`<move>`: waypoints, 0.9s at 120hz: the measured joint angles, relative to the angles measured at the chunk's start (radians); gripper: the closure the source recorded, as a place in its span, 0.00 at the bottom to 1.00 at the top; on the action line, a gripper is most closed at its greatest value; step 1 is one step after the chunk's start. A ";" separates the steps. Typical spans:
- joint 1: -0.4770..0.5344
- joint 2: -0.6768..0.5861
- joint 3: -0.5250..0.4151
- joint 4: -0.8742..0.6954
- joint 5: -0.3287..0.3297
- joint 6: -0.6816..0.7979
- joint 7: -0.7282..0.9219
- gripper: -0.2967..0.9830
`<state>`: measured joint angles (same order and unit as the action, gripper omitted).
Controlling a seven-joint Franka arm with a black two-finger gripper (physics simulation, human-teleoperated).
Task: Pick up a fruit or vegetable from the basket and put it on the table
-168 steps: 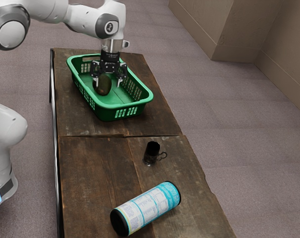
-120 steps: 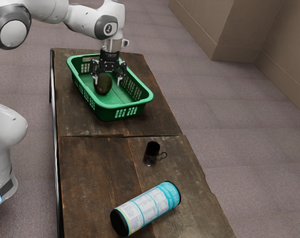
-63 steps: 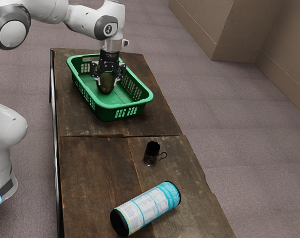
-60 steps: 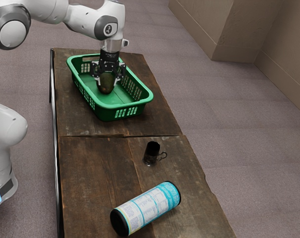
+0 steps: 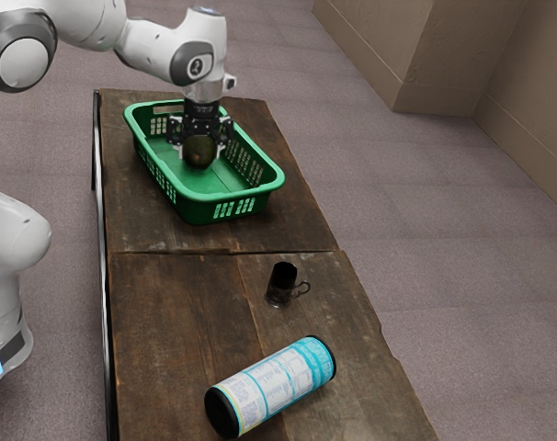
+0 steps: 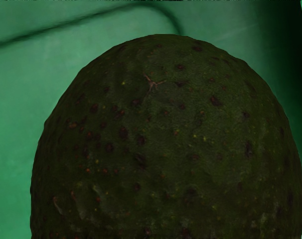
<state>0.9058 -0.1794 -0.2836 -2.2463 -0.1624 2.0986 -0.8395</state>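
My gripper (image 5: 201, 147) is inside the green basket's opening, pointing down and shut on a dark green avocado (image 5: 200, 154), one finger on each side of it. The basket (image 5: 225, 197) stands on the far part of the wooden table (image 5: 182, 303). From the wrist view, the avocado (image 6: 171, 144) looms large and speckled just under my hand, with the basket's green floor (image 6: 16, 99) behind it. Whether the avocado touches that floor I cannot tell.
A dark mug (image 5: 281, 283) with a handle stands on the table, on the basket's near side in the exterior view. Closer to that camera, a blue and white cylinder (image 5: 271, 386) with black ends lies on its side.
The fingers have come together on the avocado. It has shifted a little toward the exterior view's right and tilted, and its lower end sits slightly higher. The arm's wrist has tilted a little.
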 joint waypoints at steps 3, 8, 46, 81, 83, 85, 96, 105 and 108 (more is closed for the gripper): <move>0.000 0.000 0.001 -0.004 0.001 0.005 0.000 0.28; 0.000 -0.001 0.001 -0.007 0.001 0.011 0.001 0.28; 0.005 0.003 0.003 -0.074 0.018 0.187 0.033 0.28; 0.005 -0.020 0.034 -0.104 0.027 0.213 0.063 0.43; 0.005 -0.022 0.036 -0.098 0.028 0.205 0.065 0.45; 0.006 -0.024 0.038 -0.090 0.029 0.195 0.066 0.49; 0.005 -0.028 0.050 -0.041 0.043 0.115 0.066 0.67; 0.005 -0.030 0.053 0.000 0.053 0.033 0.064 0.67; 0.004 -0.033 0.053 0.013 0.055 0.002 0.063 0.71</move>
<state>0.9099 -0.2127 -0.2305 -2.2335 -0.1079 2.1009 -0.7762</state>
